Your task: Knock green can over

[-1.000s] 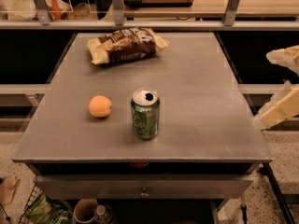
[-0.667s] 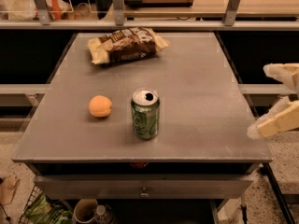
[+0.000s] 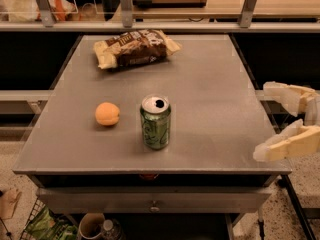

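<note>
The green can stands upright near the front middle of the grey table. It has pale lettering and a silver top with a dark mouth hole. My gripper comes in from the right edge of the view, over the table's front right corner. Its two pale fingers are spread wide apart and hold nothing. It is well to the right of the can and does not touch it.
A round orange fruit lies just left of the can. A brown and white snack bag lies at the back of the table. A counter with metal posts runs behind. A drawer sits under the table front.
My gripper has moved left and a little down, from beyond the table's right side to its front right corner. The can, fruit and bag have not moved.
</note>
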`<state>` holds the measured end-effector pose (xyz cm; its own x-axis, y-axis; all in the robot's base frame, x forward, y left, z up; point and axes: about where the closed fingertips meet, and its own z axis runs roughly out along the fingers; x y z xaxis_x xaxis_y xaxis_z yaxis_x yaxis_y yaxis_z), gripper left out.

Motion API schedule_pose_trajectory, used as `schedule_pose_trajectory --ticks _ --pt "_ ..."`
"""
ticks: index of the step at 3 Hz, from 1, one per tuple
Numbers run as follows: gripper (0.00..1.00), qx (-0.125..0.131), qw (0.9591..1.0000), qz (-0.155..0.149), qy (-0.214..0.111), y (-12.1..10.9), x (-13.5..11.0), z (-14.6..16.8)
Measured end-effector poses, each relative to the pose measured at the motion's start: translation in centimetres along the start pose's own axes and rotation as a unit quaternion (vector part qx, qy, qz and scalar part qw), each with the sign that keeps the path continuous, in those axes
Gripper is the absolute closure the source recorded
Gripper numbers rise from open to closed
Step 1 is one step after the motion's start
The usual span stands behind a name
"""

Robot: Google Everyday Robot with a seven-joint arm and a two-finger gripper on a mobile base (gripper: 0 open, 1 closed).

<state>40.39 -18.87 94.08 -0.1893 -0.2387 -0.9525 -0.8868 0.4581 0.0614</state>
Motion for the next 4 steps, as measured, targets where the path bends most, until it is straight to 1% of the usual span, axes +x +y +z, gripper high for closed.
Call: schedule_pose_trajectory --ticks 1,2,3,4 --pt "0.00 -0.004 0.9999 0.002 -0.012 0.3 -0.8 0.2" --pt "0.00 -0.004 0.9999 0.002 -0.012 0.3 -0.8 0.2" --pt "0.00 -0.019 0.9994 -0.024 0.012 0.8 -0.6 2.1" --pt "0.00 -0.015 0.9980 -0.055 0.029 1.3 0.2 4.6"
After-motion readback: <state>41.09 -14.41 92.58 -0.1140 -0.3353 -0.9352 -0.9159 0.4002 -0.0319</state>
